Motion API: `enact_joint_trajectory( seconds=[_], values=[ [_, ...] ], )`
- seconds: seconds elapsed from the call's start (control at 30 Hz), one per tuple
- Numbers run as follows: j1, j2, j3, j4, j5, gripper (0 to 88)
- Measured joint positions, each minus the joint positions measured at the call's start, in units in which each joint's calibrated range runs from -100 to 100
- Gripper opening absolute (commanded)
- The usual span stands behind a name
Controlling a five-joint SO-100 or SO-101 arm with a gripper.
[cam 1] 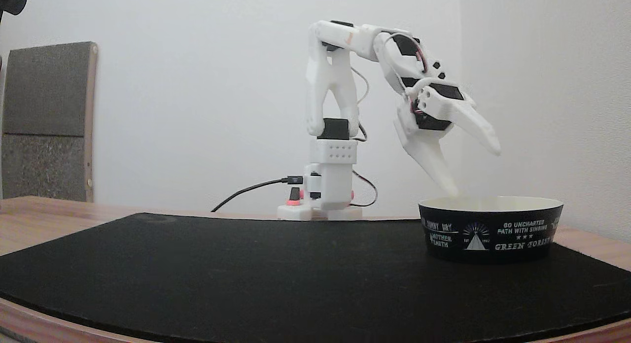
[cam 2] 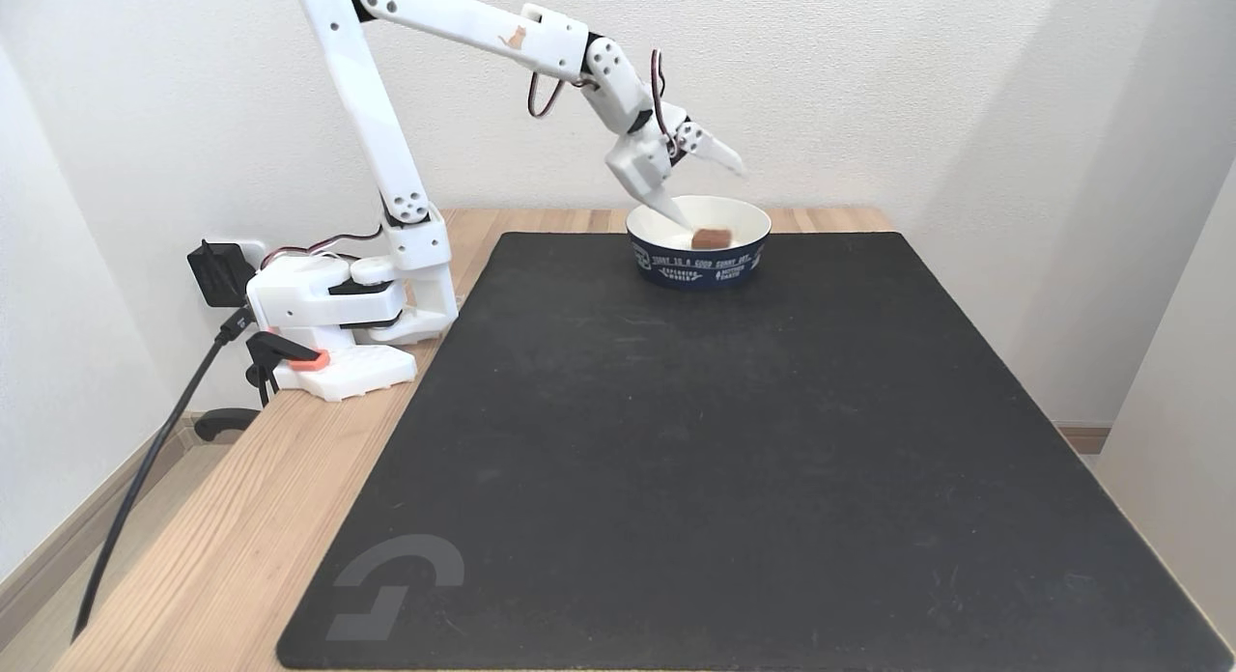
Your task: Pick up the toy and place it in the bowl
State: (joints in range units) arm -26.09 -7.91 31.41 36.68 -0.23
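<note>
The bowl (cam 1: 490,229) (cam 2: 698,244), low and black with white lettering and a cream inside, stands on the black mat. Inside it, in a fixed view, lies the small dull-red toy (cam 2: 711,238), apart from both fingers. My white gripper (cam 1: 475,173) (cam 2: 715,191) hangs open over the bowl, with nothing between its fingers. One finger points down to the bowl's rim; the other sticks out sideways above it. In the low fixed view the bowl's wall hides the toy.
A large black mat (cam 2: 715,440) covers most of the wooden table (cam 2: 193,537). The arm's base (cam 2: 338,324) is clamped at the table's edge, with cables trailing off it. Walls stand close behind the bowl and beside the mat.
</note>
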Motion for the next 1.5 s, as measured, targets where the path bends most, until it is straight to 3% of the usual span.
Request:
enact_joint_trajectory(
  seconds=[0.1, 0.2, 0.27, 0.33, 0.47, 0.8, 1.1, 1.5],
  values=[
    [-0.1, 0.0, -1.8, 0.0, 0.2, 33.4],
    [5.9, -1.0, -6.9, 0.8, 0.2, 32.6],
    [8.7, -3.7, -8.9, 3.1, 0.2, 26.6],
    [16.1, -11.0, -9.5, 5.8, -0.1, 13.6],
    [20.2, -19.3, -4.4, 8.9, 1.3, 5.5],
    [21.7, -45.0, 36.9, 8.0, 3.0, 5.0],
    [20.3, -66.4, 59.0, 7.7, 3.0, 5.0],
    [19.4, -90.3, 67.4, 16.5, 3.0, 5.3]
  ],
)
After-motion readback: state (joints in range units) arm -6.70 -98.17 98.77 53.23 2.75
